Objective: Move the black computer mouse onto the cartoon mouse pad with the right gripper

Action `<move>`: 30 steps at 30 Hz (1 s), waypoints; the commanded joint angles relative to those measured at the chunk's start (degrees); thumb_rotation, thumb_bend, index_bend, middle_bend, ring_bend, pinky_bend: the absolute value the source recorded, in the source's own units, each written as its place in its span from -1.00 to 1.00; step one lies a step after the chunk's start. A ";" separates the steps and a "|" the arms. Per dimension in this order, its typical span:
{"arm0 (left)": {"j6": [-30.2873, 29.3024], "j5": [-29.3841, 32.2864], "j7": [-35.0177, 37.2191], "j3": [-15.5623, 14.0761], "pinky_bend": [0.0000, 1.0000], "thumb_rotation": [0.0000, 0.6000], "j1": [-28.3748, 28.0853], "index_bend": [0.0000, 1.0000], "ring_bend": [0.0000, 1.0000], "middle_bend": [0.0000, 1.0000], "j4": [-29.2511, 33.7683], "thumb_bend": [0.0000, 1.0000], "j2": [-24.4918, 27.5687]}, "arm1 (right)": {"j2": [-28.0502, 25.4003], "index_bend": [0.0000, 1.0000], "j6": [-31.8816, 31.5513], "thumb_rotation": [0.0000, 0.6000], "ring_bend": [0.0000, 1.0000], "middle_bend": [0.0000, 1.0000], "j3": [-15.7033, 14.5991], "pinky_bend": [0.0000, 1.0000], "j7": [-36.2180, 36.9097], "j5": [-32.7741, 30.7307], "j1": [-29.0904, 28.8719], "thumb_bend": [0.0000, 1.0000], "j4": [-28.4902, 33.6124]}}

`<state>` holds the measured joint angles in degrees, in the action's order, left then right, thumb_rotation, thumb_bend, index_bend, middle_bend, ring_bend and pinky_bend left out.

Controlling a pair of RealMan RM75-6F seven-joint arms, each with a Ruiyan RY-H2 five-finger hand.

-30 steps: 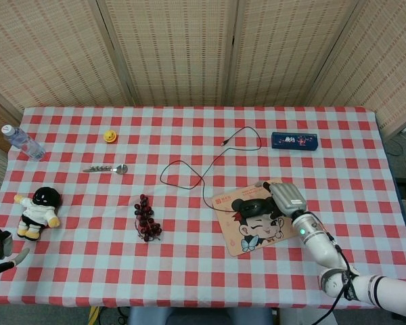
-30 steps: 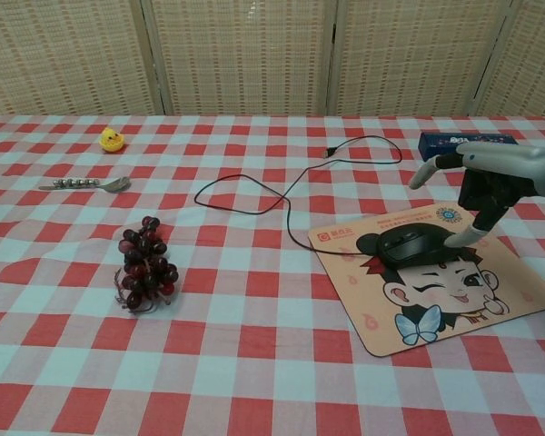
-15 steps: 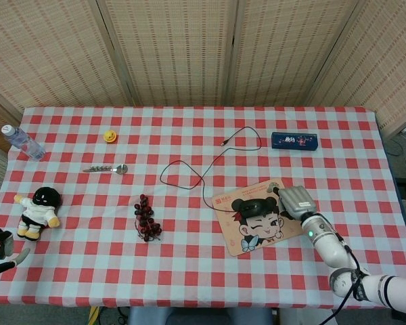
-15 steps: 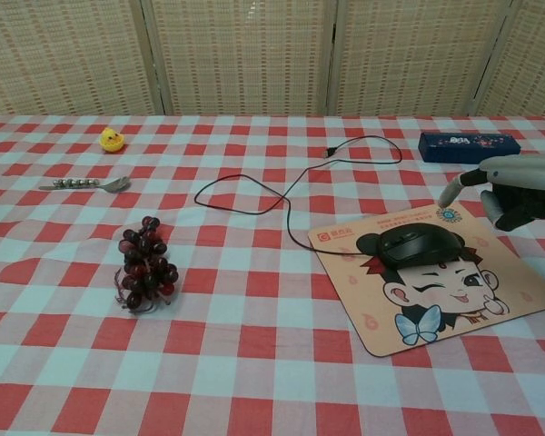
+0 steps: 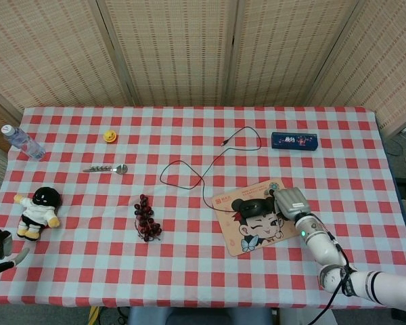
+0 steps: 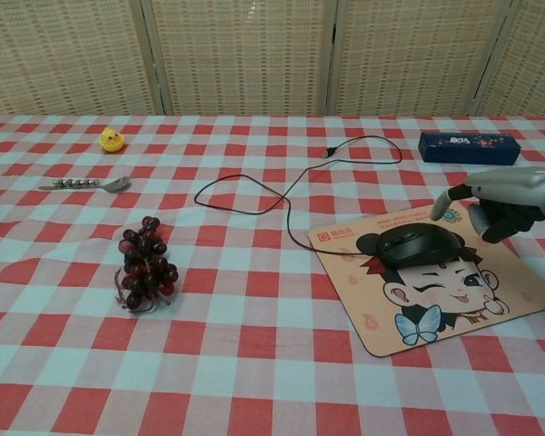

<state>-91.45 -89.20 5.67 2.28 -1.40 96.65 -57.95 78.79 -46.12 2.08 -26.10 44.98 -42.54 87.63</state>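
While 1 black mouse (image 6: 421,245) sits on the cartoon pad (image 6: 436,286), the right hand (image 6: 495,202) hovers beside it, empty, fingers apart, likely releasing.

My cartoon mouse pad (image 6: 440,286) carries a small red logo block with pale characters at its far-left corner, too small for me to read. The blue box (image 6: 463,145) at the far right has pale lettering along its side, also illegible.
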 commanded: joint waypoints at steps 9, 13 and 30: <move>0.11 0.12 0.07 0.08 0.08 1.00 -0.03 1.00 0.02 0.66 0.01 -0.62 0.04 | -1.10 -0.58 1.56 1.00 1.00 1.00 -1.22 1.00 0.51 -0.03 -0.55 1.00 1.21; 0.18 0.14 -0.02 0.09 0.08 1.00 -0.06 1.00 0.02 0.66 0.01 -0.62 0.02 | -2.11 -0.58 1.95 1.00 1.00 1.00 -1.79 1.00 0.92 0.18 -0.49 1.00 2.35; -0.07 0.28 -0.53 0.23 0.08 1.00 0.07 1.00 0.02 0.66 0.18 -0.62 -0.01 | -4.05 -0.58 2.05 1.00 1.00 1.00 -4.83 1.00 2.52 4.64 0.75 1.00 5.68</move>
<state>-91.53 -88.92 5.15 2.51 -1.32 96.84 -57.96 74.88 -44.05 -2.57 -23.81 49.31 -41.95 93.09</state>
